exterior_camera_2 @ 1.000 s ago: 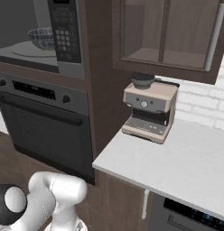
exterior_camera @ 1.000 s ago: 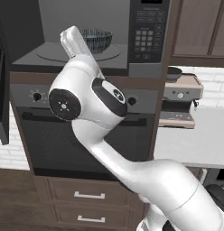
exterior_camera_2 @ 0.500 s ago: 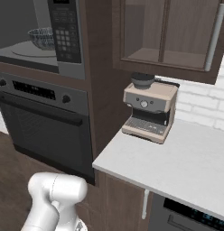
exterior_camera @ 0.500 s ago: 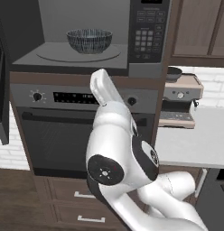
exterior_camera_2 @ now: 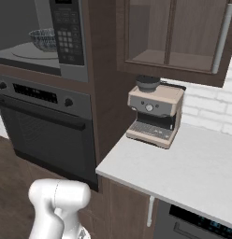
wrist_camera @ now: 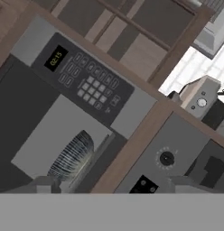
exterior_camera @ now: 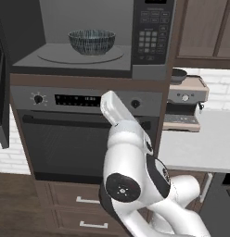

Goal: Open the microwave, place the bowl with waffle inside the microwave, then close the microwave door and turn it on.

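1. Bowl [exterior_camera: 92, 41] sits on the turntable inside the microwave [exterior_camera: 84, 39] cavity, roughly centred. Also seen in right base view [exterior_camera_2: 43, 38] and hand view [wrist_camera: 71, 155], where it's striped and partly behind the cavity edge. Waffle not discernible inside it.
2. Arm has pulled back out of the cavity and dropped low; upper link now in front of the oven [exterior_camera: 84, 134], well apart from the bowl. 1 s ago it was up at cavity height, at 0.5 s already lower.
3. Gripper: fingertips barely show at the bottom of hand view, nothing between them; can't tell from pics if spread or closed. Bowl clearly not held, it's released.
4. Microwave door [exterior_camera: 2, 78] swung open at far left, dark panel edge-on. Same as earlier frames.
5. Meaning: place step looks done. Left: close door, then press keypad [wrist_camera: 93, 85] to start.
6. Bowl, espresso machine [exterior_camera_2: 155, 114], counter [exterior_camera_2: 183, 163] unchanged vs earlier frames; base hasn't moved.
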Controlling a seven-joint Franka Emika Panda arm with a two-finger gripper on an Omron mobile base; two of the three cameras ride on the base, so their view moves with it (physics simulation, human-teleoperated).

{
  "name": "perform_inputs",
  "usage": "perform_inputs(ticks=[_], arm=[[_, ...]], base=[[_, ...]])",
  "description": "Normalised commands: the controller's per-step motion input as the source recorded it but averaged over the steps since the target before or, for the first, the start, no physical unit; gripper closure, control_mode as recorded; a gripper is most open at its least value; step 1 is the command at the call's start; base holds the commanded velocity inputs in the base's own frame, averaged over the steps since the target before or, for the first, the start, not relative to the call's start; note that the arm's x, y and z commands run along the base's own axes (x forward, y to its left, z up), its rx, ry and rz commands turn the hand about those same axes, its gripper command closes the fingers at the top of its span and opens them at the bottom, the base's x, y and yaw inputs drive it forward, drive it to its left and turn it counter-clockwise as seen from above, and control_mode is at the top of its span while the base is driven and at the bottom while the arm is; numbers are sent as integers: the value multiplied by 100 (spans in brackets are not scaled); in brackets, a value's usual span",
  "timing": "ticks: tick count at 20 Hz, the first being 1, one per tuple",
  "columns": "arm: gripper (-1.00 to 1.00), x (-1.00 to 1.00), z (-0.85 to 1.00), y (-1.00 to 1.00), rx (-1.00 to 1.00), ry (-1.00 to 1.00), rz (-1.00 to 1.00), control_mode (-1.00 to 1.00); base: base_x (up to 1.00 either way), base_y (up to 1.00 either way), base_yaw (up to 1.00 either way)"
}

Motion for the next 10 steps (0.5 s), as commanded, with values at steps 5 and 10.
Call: perform_inputs(ticks=[5,10], arm=[[100,0,-25,23,-17,2,-8,-100],[100,11,-21,31,-21,0,-12,-100]], base=[[0,0,0],[0,0,0]])
